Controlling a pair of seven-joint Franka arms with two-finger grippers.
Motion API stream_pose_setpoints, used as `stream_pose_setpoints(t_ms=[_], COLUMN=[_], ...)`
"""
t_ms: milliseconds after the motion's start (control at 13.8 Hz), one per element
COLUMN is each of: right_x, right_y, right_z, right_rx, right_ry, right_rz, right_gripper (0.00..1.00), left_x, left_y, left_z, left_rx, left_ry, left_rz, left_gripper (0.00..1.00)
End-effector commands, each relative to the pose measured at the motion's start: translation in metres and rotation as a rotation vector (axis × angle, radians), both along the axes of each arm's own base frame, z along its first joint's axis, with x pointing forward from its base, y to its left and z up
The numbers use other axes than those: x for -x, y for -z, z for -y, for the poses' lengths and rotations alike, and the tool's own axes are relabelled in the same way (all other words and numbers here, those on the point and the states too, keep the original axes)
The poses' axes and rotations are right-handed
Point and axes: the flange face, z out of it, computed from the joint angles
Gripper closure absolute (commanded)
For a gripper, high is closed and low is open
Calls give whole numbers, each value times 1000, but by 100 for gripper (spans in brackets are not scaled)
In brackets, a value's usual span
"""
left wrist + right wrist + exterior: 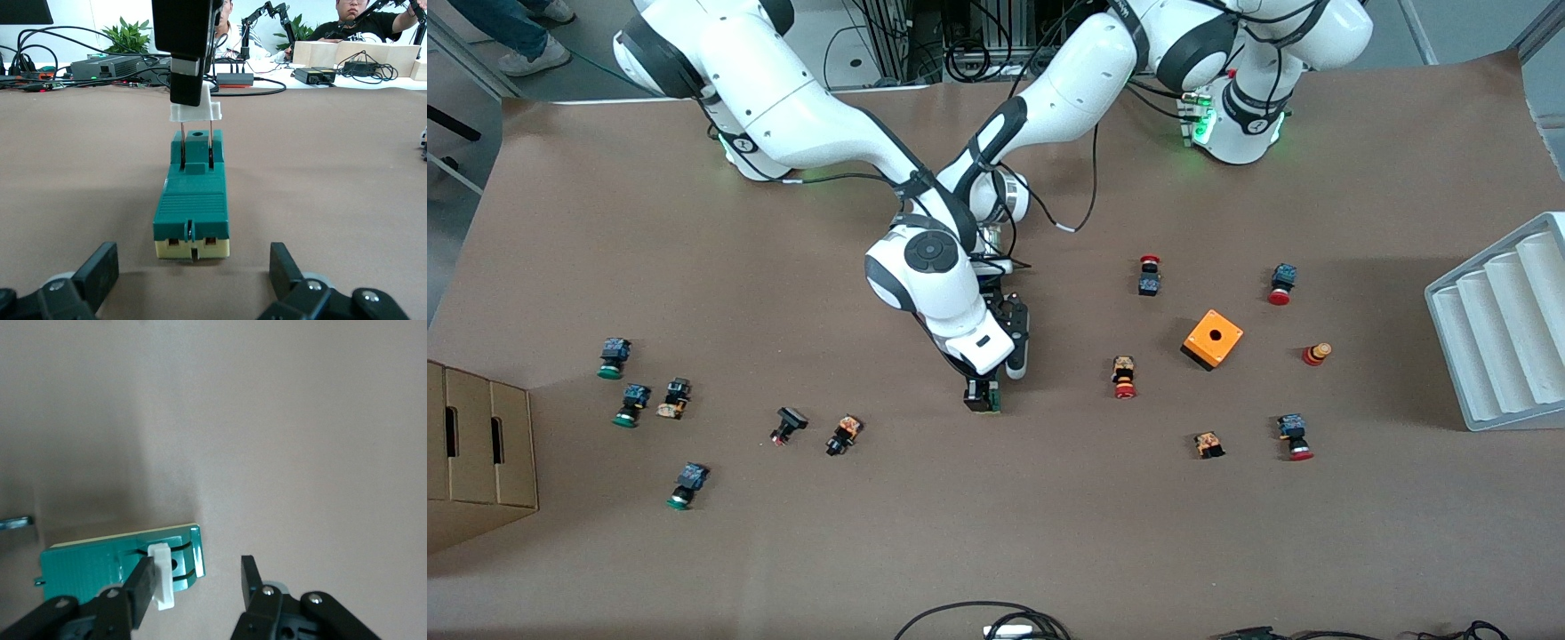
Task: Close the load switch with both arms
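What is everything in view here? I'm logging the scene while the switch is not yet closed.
load switch: one, green, mid-table
white sliding piece: one, white, on the load switch
orange box: one, orange, toward the left arm's end
red-capped push buttons: five, red, around the orange box
green-capped push buttons: three, green, toward the right arm's end
small black-and-orange parts: four; three toward the right arm's end, one nearer the camera than the orange box
cardboard box: one, brown, right arm's end
ribbed tray: one, white, left arm's end
table: one, brown
left gripper: black, open, low at the load switch's end
right gripper: black, open, over the load switch, one finger against the white sliding piece
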Motion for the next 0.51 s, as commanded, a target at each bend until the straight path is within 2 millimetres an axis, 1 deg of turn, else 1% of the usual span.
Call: stream_pose_setpoints(t_ms=[0, 436], right_x=[-7, -9], right_y=[3, 4], right_z=[1, -1], right_rx=[-21, -22], right_ry=[2, 0], right_rz=[23, 26], right_gripper=[40, 40], left_x=[2, 2], left_y=[9, 9], left_z=[0, 0], left_rx=[6, 6], left_ry=[10, 10], left_rz=[-6, -6], left_gripper=[0, 0])
